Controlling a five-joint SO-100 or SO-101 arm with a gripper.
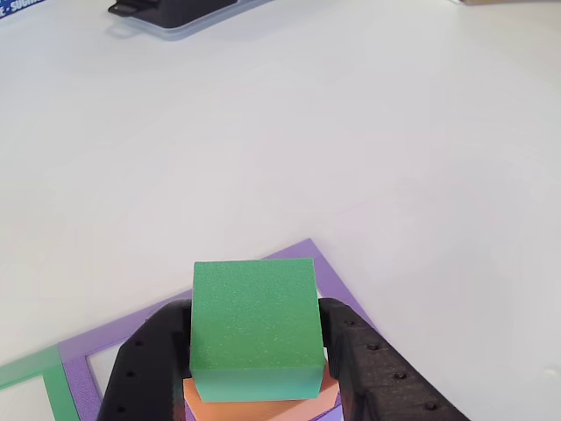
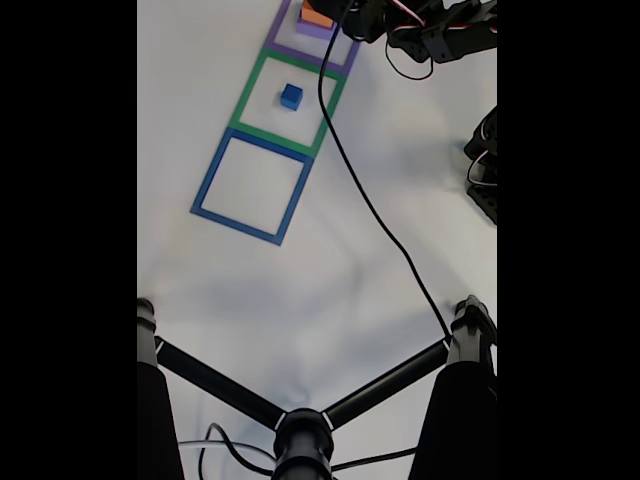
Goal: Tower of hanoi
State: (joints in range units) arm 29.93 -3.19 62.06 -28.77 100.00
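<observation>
My feed is bright and evenly lit; the white table (image 1: 368, 132) glares pale beyond the gripper (image 1: 254, 368). Shadows beside it are soft, and the fixed view is grainier, with black bars.

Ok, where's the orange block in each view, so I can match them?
Other view: orange block at bottom centre, directly under the green block.
Fixed view: orange block at the top edge, slightly right of centre, on the purple slab.
Shared landmark: the purple tape outline around the stack.
</observation>
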